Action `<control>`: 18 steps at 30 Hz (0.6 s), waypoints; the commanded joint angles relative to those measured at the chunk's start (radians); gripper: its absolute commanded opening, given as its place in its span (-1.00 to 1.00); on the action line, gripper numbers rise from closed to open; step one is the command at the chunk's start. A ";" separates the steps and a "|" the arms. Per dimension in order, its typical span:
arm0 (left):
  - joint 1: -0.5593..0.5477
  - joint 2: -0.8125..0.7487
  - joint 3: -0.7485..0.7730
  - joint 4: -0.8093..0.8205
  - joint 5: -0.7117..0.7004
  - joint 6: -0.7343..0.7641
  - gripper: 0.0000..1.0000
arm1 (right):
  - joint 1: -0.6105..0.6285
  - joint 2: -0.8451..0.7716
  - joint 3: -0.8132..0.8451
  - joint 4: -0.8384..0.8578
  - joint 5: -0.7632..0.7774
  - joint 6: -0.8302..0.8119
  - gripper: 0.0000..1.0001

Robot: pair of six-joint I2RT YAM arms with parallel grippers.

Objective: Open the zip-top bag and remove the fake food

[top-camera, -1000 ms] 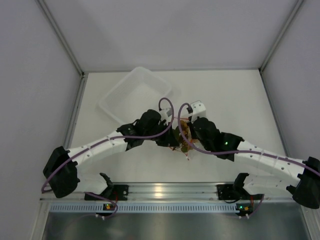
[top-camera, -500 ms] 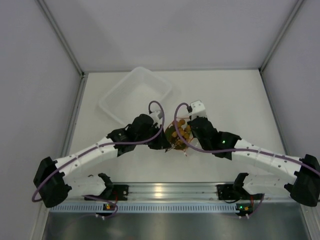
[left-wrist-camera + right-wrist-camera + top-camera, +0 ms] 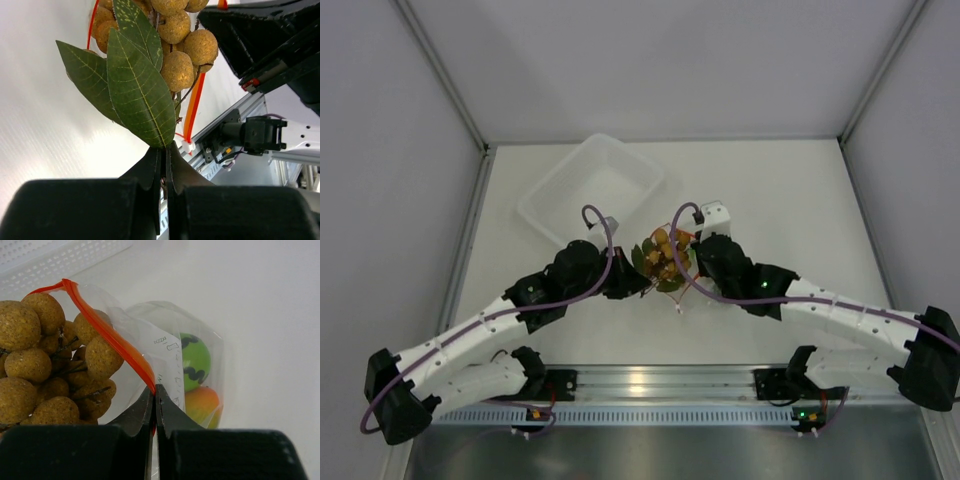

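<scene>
We see the clear tray (image 3: 600, 185) toward the far left corner of the surface (image 3: 790, 190), the zip-top bag (image 3: 165, 340) mid-surface, our right pincer (image 3: 154, 390) closed on its red zip strip (image 3: 115, 342), our left pincer (image 3: 162, 150) closed on a leaf (image 3: 135, 90) of the tan ball cluster (image 3: 175, 65); mango (image 3: 202, 402) and green ball (image 3: 196, 360) inside the bag

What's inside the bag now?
A green ball and an orange mango piece at the bottom. The brown ball cluster sits at the bag mouth, its leaf pinched by the left hand. Anything beneath them is covered.
</scene>
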 commanded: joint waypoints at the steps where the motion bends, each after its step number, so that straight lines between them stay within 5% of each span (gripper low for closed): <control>1: 0.007 -0.053 -0.046 0.158 -0.047 -0.092 -1.00 | 0.015 -0.018 -0.029 0.081 -0.017 0.041 -1.00; 18: 0.024 -0.113 -0.069 0.235 0.142 -0.264 -1.00 | -0.023 -0.047 -0.086 0.178 0.083 0.009 -1.00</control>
